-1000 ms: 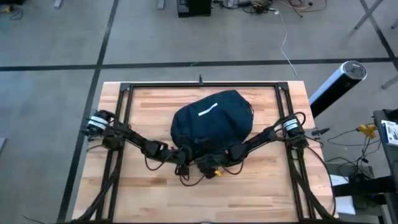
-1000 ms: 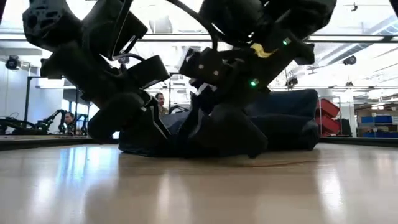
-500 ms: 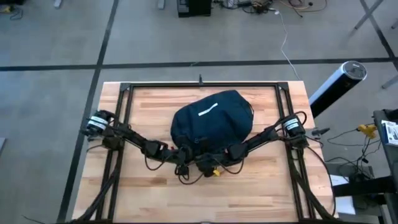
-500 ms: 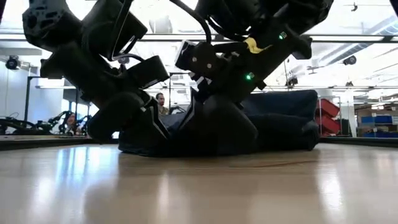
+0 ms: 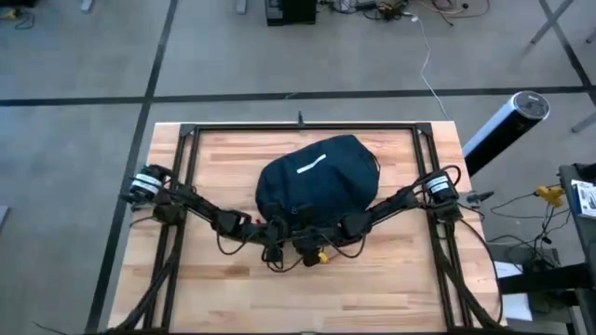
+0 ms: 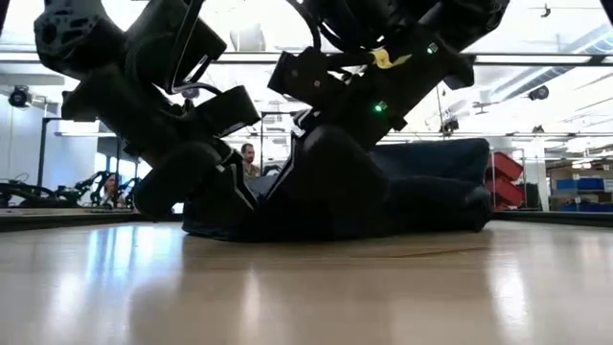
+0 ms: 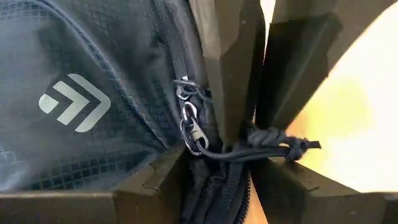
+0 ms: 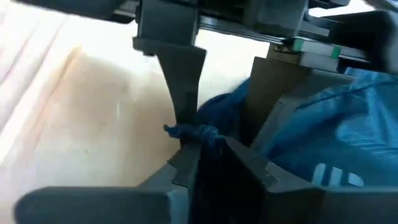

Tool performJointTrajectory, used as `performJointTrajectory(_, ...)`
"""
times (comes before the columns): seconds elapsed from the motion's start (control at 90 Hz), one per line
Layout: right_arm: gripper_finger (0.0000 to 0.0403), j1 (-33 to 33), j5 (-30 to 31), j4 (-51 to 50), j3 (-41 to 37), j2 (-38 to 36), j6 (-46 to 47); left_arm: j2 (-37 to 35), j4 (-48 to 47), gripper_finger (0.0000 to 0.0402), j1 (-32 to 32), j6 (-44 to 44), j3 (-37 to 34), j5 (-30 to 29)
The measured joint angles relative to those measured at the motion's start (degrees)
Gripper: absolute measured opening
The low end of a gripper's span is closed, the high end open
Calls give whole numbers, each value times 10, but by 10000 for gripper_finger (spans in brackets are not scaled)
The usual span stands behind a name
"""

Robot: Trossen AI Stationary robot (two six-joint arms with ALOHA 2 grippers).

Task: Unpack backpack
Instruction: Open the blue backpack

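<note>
The backpack [image 5: 317, 182], soft and floppy, lies mid-frame on the counter [image 5: 391, 288]. Left tool [image 7: 249, 134] is clenched on the zipper cord [image 7: 273, 146], the best hold; whether the right tool [image 5: 307, 244] grips cannot be told.

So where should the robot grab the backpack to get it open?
Best by the knotted cord pull on the zipper slider, at the backpack's front edge nearest the arms. The cord sticks out free of the floppy fabric, so thin fingers can pinch it. The left end effector already pinches it from that side; whether the right end effector grips too cannot be told.
</note>
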Motion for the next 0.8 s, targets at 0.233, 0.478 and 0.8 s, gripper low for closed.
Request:
performJointTrajectory(0.233, 92, -9, -2, 26, 0, 0, 20, 0, 3, 157, 0, 0, 0, 0)
performJointTrajectory(0.478, 19, -10, 8, 20, 0, 0, 30, 0, 4, 157, 0, -2, -1, 0)
performJointTrajectory(0.8, 2, 13, 103, -27, 0, -36, 20, 0, 4, 157, 0, -9, -1, 0)
